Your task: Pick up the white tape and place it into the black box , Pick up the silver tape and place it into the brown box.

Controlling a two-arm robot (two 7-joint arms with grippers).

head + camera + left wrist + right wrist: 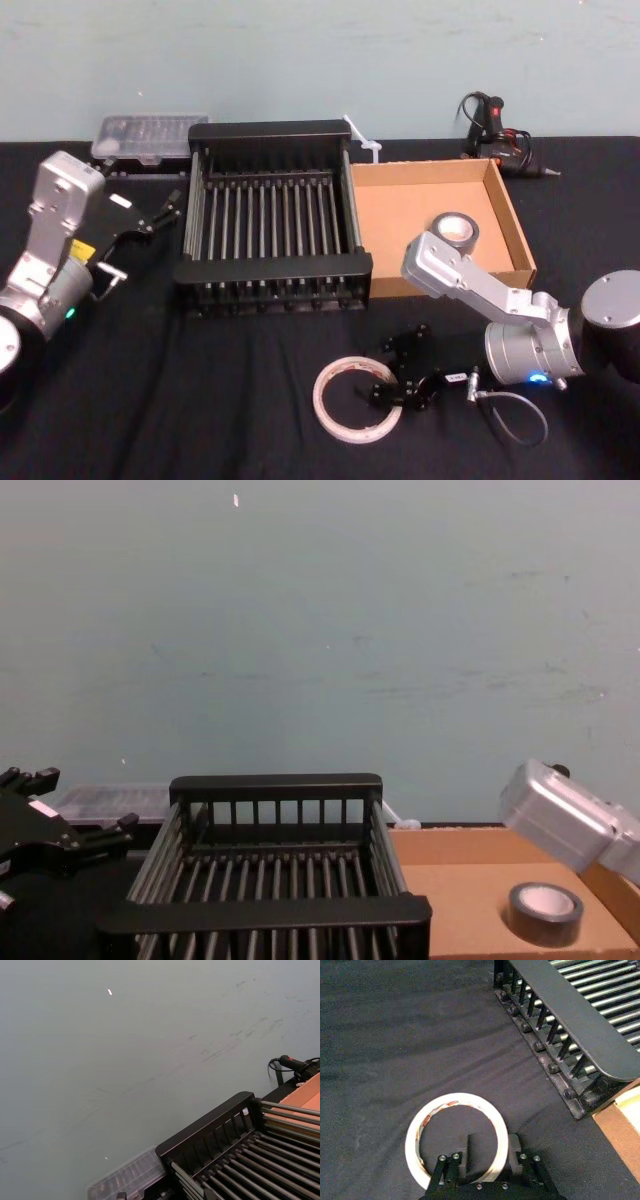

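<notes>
- We see the right gripper (490,1141) parted, straddling the wide white tape ring (456,1099) at its wall.
- Chest view adds the grey-silver tape roll (545,915) inside the tan cardboard tray (458,892).
- Left gripper (166,210) parked left, parted.

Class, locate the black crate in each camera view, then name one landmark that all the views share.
Head view: black crate mid-table, centre of picture, left of the cardboard tray.
Chest view: crate at lower centre, seen from its front.
Left wrist view: crate's rim and bars, next to the clear case.
Right wrist view: crate's rim, beyond the white tape.
Shared landmark: the tray beside the crate.
</notes>
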